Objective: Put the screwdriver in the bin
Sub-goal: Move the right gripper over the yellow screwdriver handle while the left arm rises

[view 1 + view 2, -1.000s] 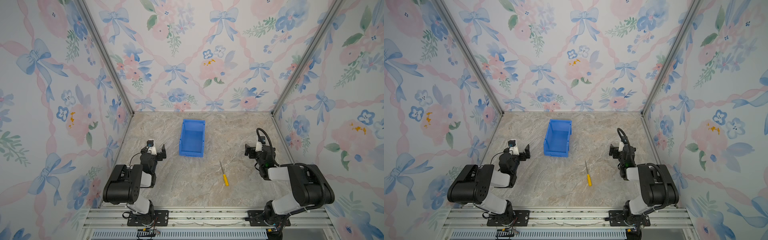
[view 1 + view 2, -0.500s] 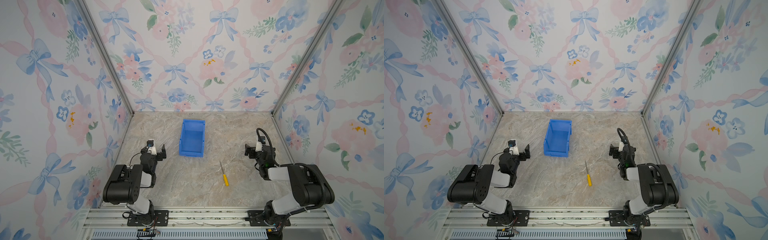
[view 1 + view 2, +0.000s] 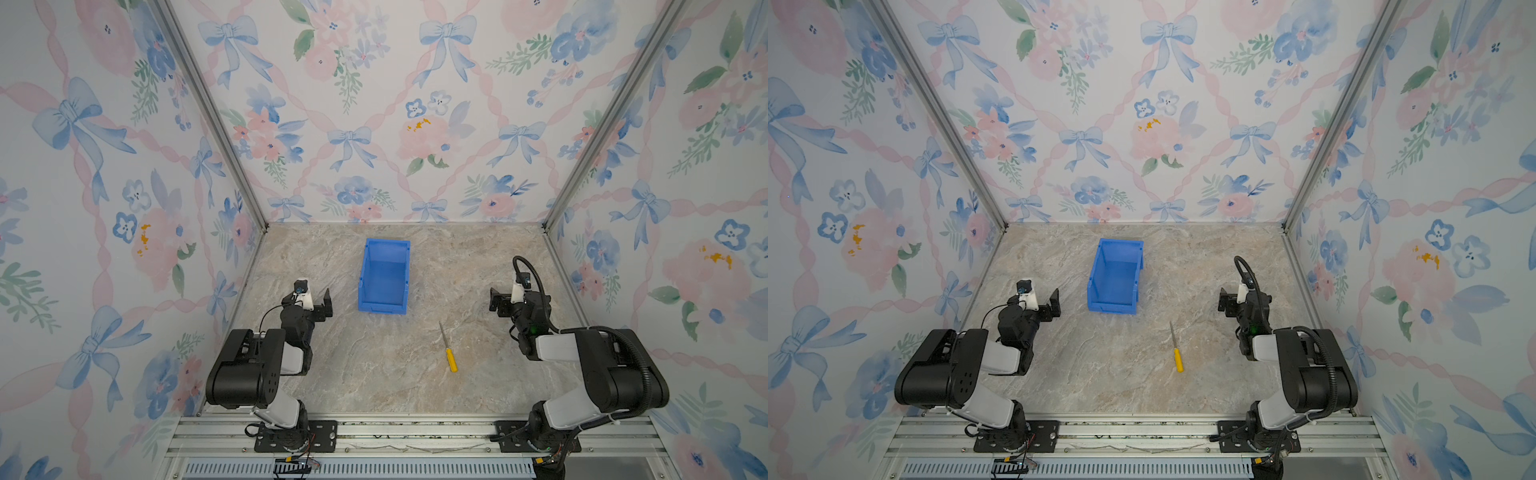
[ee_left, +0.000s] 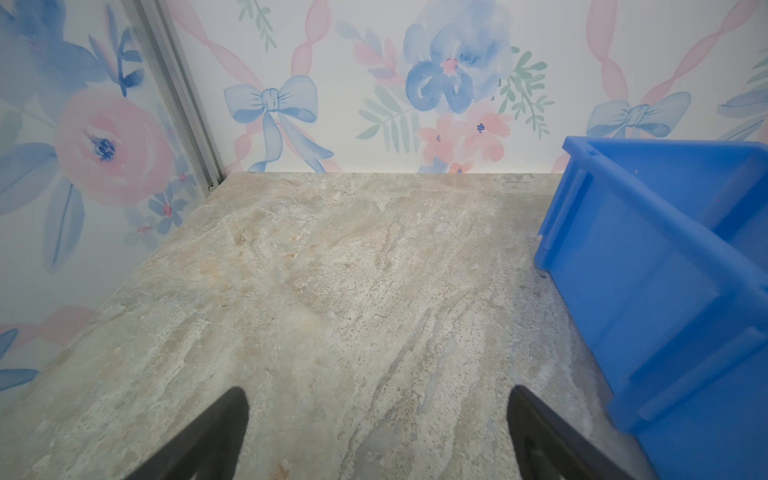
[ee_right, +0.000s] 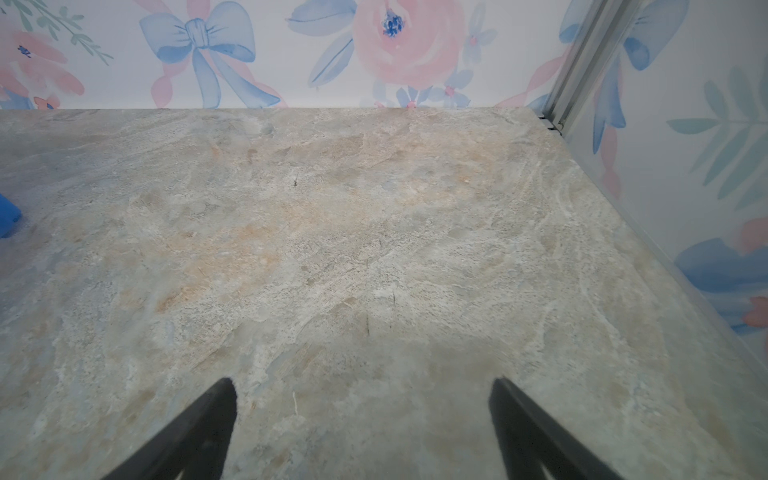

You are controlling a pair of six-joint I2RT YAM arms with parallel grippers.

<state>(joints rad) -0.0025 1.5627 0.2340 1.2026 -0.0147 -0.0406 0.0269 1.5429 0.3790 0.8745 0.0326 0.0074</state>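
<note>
My left tool (image 4: 378, 395) and right tool (image 5: 361, 390) gaped empty; the screwdriver (image 3: 448, 347) lay nearer the right tool, outside the bin (image 3: 386, 249).

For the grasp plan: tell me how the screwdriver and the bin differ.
The screwdriver is slim, yellow-handled with a grey shaft; the bin is blue, boxy and open-topped. The screwdriver is shorter than the bin. The screwdriver lies flat; the bin stands upright. Both rest on the table, untouched.

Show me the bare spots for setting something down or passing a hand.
Bare: the strip between the bin and the back wall; the stretch from bin to right gripper; the front between the screwdriver and the left arm. Nowhere crowded; tightest between bin and left gripper.
</note>
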